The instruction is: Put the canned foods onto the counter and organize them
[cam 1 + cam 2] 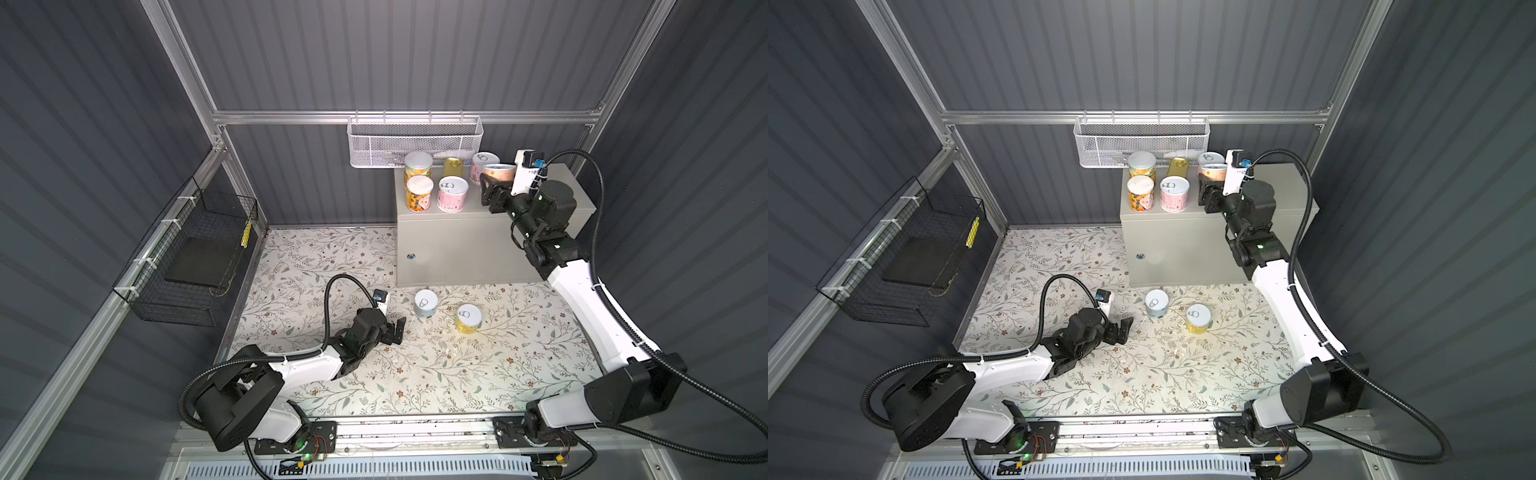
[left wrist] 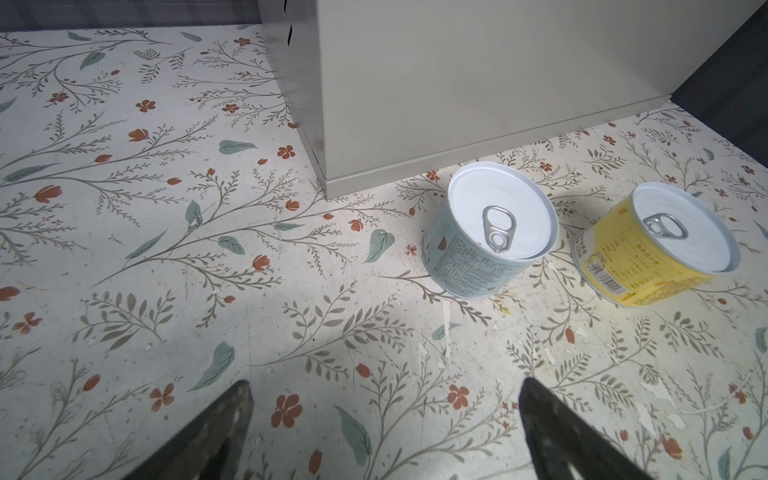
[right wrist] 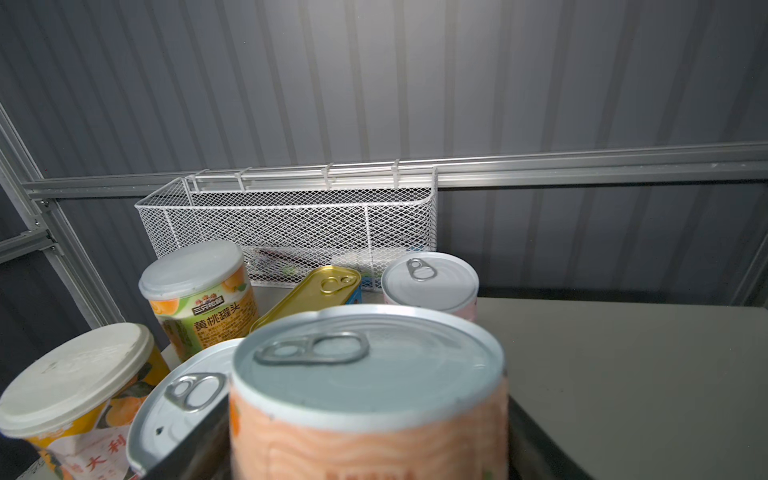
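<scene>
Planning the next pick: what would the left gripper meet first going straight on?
Likely the blue-grey round can, slightly off-centre to the open left gripper; otherwise the light-grey metal cabinet behind; depth is unclear.

Stock by position
Counter (image 1: 457,245), left end: five cans (image 1: 452,193). Mat (image 1: 332,257) before counter: two floor cans (image 1: 426,303), side by side.
</scene>
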`<state>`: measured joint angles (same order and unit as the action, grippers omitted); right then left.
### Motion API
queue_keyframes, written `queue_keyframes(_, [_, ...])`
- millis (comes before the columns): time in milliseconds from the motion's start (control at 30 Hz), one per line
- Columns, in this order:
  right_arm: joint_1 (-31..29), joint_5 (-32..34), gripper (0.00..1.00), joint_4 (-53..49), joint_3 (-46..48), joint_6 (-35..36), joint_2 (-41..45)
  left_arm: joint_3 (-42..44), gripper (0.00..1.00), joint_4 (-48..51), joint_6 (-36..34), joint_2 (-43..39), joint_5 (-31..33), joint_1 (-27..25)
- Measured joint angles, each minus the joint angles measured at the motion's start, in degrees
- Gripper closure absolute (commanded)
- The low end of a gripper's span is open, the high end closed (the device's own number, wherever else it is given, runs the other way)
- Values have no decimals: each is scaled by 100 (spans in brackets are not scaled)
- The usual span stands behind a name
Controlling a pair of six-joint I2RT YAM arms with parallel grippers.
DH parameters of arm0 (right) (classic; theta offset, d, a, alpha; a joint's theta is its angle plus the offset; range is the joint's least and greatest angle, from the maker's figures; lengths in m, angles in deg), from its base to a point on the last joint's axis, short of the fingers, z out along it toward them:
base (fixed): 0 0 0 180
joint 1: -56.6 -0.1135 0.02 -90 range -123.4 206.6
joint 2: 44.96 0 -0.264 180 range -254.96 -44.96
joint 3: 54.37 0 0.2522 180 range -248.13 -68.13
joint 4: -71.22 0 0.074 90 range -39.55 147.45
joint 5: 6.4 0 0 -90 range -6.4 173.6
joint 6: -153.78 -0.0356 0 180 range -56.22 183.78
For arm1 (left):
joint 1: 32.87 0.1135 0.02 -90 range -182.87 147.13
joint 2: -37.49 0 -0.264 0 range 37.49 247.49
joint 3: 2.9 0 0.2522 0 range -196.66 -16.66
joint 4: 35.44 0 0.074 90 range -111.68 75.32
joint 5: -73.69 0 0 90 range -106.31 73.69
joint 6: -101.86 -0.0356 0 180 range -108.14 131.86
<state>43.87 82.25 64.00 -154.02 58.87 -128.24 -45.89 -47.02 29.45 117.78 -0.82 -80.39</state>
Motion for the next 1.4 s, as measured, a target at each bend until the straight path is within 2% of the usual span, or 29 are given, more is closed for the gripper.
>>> queue_keyframes(633, [111,-68,36,509,404,63,-444,0,0,-4,-4,13,0,0])
queue_keyframes(1400, [111,4,33,1064,415,66,-741,-2,0,0,-2,177,0,0])
